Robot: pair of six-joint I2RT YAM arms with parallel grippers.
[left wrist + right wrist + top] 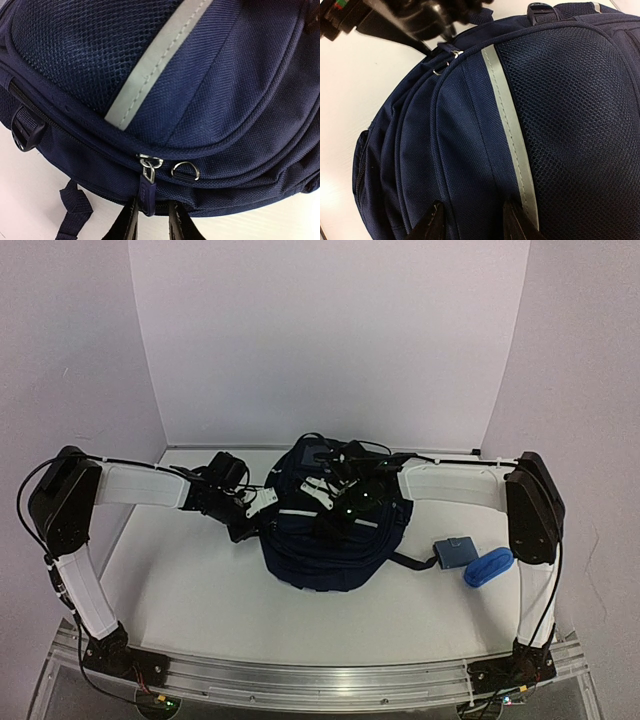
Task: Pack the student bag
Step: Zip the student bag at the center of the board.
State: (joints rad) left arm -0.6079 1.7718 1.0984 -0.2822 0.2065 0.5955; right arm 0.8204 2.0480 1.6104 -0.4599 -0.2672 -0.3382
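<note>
Bulging student bag (320, 550), contents hidden — left fingers (127, 226) narrow around zipper pull (146, 192), grip unclear, right fingers (430, 226) half-spread on fabric

It was a robotics lab cell: bare pale walls (330, 340) rose beyond the left gripper (248, 528), a plain white table (180, 590) lay under it, and an aluminium rail (330, 677) ran behind it.

Soft, even light falls from above in the top view: we get pale walls (330, 340), a bright white table (180, 590) and just a faint shadow hugging the student bag (330, 560), whose dark fabric swallows detail. Up close the weave reads crisp, the grey stripe (150, 65) glows a little, and the black fingers (125, 227) go soft at the bottom edge.
</note>
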